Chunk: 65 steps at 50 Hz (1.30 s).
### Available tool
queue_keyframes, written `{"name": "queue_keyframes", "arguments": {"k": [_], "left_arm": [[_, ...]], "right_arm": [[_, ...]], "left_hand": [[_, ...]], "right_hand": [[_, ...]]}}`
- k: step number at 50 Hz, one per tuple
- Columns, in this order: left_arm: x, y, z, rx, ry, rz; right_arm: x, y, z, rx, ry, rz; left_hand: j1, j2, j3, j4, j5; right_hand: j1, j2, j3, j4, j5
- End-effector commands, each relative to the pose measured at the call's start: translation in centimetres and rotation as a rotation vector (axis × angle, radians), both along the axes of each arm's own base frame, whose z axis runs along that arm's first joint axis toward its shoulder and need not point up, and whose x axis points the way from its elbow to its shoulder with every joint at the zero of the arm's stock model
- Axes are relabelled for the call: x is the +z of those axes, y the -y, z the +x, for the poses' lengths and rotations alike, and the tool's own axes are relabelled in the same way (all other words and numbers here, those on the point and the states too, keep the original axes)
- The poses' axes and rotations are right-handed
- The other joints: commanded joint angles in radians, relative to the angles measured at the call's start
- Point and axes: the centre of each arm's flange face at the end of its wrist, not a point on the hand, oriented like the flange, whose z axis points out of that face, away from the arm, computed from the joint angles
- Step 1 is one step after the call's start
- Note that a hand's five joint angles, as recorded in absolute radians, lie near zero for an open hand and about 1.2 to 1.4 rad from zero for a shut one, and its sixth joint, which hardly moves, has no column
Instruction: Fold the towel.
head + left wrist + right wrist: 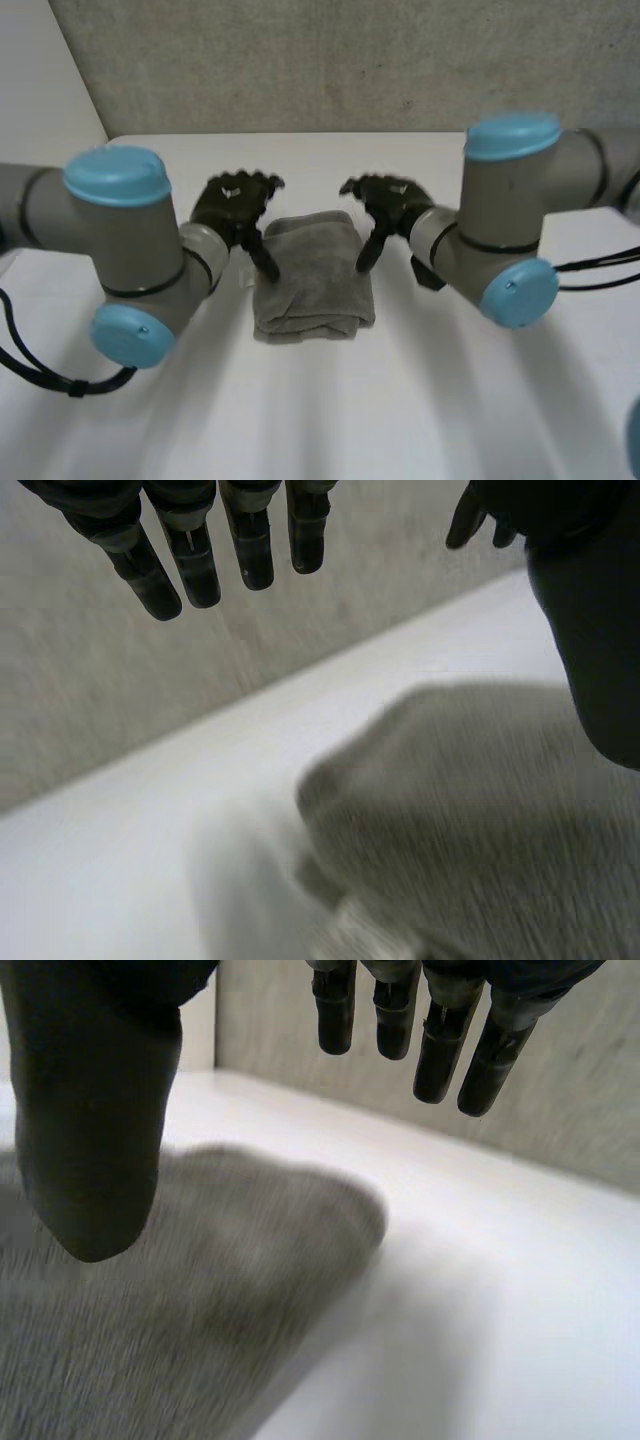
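towel (312, 275) folded, long axis front to back

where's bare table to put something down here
Bare table lies on the near side of the folded towel, and in a strip between the towel and the back wall. Crowded: the towel's far corners, where the left hand and right hand are.
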Motion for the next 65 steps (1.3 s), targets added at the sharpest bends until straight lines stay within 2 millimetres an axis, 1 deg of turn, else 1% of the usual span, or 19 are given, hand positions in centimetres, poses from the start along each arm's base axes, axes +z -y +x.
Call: {"name": "queue_keyframes", "arguments": {"k": [1,2,3,4,5,7,8,10,11,12,13,17,23,25,26,28,31,49,65], "left_arm": [[6.2,-0.4,1.1,0.019,-0.07,-0.128],[7.6,-0.5,1.7,0.033,-0.085,-0.157],[7.6,-0.5,1.7,0.033,-0.085,-0.157],[9.2,-0.6,2.5,0.05,-0.097,-0.183],[9.2,-0.6,2.5,0.05,-0.098,-0.183],[12.0,-0.8,4.4,0.097,-0.112,-0.217],[12.0,-0.8,4.4,0.097,-0.112,-0.218],[13.9,-0.8,6.1,0.143,-0.114,-0.22],[13.9,-0.8,6.1,0.144,-0.114,-0.22],[14.1,-0.8,6.8,0.161,-0.104,-0.201],[14.0,-0.9,7.2,0.172,-0.089,-0.173],[13.9,-1.3,7.5,0.177,-0.072,-0.135],[13.7,-1.7,7.6,0.177,-0.062,-0.108],[13.9,-1.9,7.7,0.18,-0.071,-0.11],[13.9,-1.9,7.7,0.18,-0.071,-0.11],[14.3,-2.2,7.8,0.189,-0.095,-0.109],[14.5,-2.6,7.9,0.195,-0.117,-0.103],[13.2,-4.3,8.6,0.2,-0.105,-0.058],[12.2,-4.4,8.9,0.207,-0.092,-0.029]], "right_arm": [[8.8,0.4,-3.4,-0.156,0.073,-0.186],[10.9,0.6,-4.8,-0.208,0.078,-0.238],[10.9,0.6,-4.8,-0.209,0.078,-0.238],[12.6,0.6,-5.9,-0.25,0.075,-0.287],[12.6,0.6,-5.9,-0.25,0.075,-0.288],[15.1,0.3,-7.8,-0.311,0.039,-0.373],[15.1,0.3,-7.8,-0.312,0.039,-0.374],[16.1,0.0,-9.0,-0.35,-0.016,-0.421],[16.1,0.0,-9.0,-0.35,-0.017,-0.421],[16.1,-0.2,-9.4,-0.361,-0.045,-0.429],[16.2,-0.4,-9.7,-0.374,-0.063,-0.433],[15.9,-0.8,-10.0,-0.389,-0.083,-0.424],[14.3,-1.0,-10.2,-0.394,-0.108,-0.375],[13.4,-1.1,-10.2,-0.391,-0.118,-0.347],[13.4,-1.1,-10.2,-0.391,-0.118,-0.346],[12.3,-1.4,-10.2,-0.385,-0.125,-0.311],[11.7,-1.5,-10.4,-0.389,-0.129,-0.287],[11.7,-2.9,-11.3,-0.393,-0.126,-0.276],[11.7,-2.8,-11.7,-0.404,-0.121,-0.272]], "left_hand": [[-0.058,-0.054,-0.044,-0.058,-0.054],[-0.058,-0.054,-0.044,-0.058,-0.054],[-0.058,-0.054,-0.044,-0.058,-0.054],[-0.056,-0.051,-0.041,-0.055,-0.051],[-0.056,-0.051,-0.041,-0.055,-0.051],[-0.05,-0.045,-0.035,-0.049,-0.045],[-0.05,-0.045,-0.035,-0.049,-0.045],[-0.05,-0.045,-0.035,-0.049,-0.045],[-0.05,-0.045,-0.035,-0.049,-0.045],[-0.053,-0.048,-0.038,-0.052,-0.048],[-0.053,-0.048,-0.038,-0.052,-0.048],[-0.053,-0.048,-0.038,-0.052,-0.048],[-0.053,-0.048,-0.038,-0.052,-0.048],[-0.05,-0.045,-0.035,-0.049,-0.045],[-0.05,-0.045,-0.035,-0.049,-0.045],[-0.05,-0.045,-0.035,-0.049,-0.045],[-0.05,-0.045,-0.035,-0.049,-0.045],[-0.056,-0.051,-0.041,-0.055,-0.051],[-0.058,-0.054,-0.044,-0.058,-0.054]], "right_hand": [[-0.044,-0.067,-0.072,-0.075,-0.059],[-0.044,-0.067,-0.072,-0.075,-0.059],[-0.044,-0.067,-0.072,-0.075,-0.059],[-0.044,-0.067,-0.072,-0.075,-0.059],[-0.044,-0.067,-0.072,-0.075,-0.059],[-0.044,-0.067,-0.072,-0.075,-0.059],[-0.044,-0.067,-0.072,-0.075,-0.059],[-0.044,-0.067,-0.072,-0.075,-0.059],[-0.044,-0.067,-0.072,-0.075,-0.059],[-0.044,-0.067,-0.072,-0.075,-0.059],[-0.044,-0.067,-0.072,-0.075,-0.059],[-0.044,-0.067,-0.072,-0.075,-0.059],[-0.044,-0.067,-0.072,-0.075,-0.059],[-0.044,-0.067,-0.072,-0.075,-0.059],[-0.044,-0.067,-0.072,-0.075,-0.059],[-0.044,-0.067,-0.072,-0.075,-0.059],[-0.044,-0.067,-0.072,-0.075,-0.059],[-0.044,-0.067,-0.072,-0.075,-0.059],[-0.044,-0.067,-0.072,-0.075,-0.059]]}}
